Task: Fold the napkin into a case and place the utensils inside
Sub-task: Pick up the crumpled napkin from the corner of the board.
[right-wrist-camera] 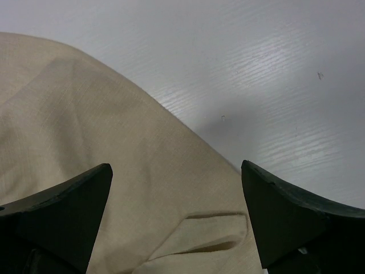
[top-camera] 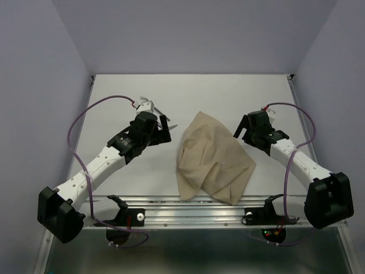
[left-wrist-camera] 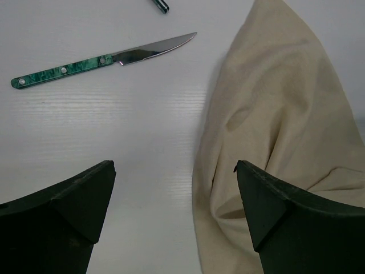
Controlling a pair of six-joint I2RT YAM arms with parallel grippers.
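Now, the left gripper [top-camera: 165, 128] hangs with jaws wide apart and nothing in them, the napkin [top-camera: 212, 162] just to its right. Its wrist view shows a knife [left-wrist-camera: 104, 60] flat on the surface [left-wrist-camera: 85, 125] beyond the fingers, green handle leftward — plus what may be a second handle tip [left-wrist-camera: 161, 4] at the top edge. The napkin lies crumpled between the arms, long axis running far to near. The right gripper [top-camera: 244, 132], equally wide and empty, hovers over its right border — marginally nearer, I judge.

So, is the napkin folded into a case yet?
Not yet: the napkin lies in a loose, crumpled heap, with the knife lying apart from it.
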